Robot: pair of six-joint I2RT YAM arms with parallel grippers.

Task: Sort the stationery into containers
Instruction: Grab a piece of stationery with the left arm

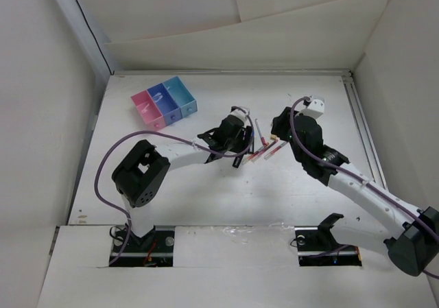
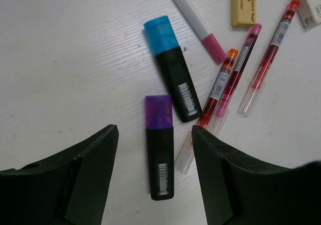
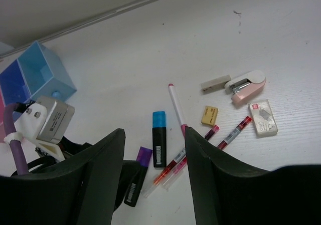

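Left hand (image 2: 154, 132) wide open astride purple-capped marker (image 2: 160, 160), untouched; right hand (image 3: 154, 132) open, empty; containers (image 3: 42, 74) edge-cropped.

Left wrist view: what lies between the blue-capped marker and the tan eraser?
A white pen with a pink cap lies slantwise between the blue-capped marker and the tan eraser. The left wrist view shows it plainly.
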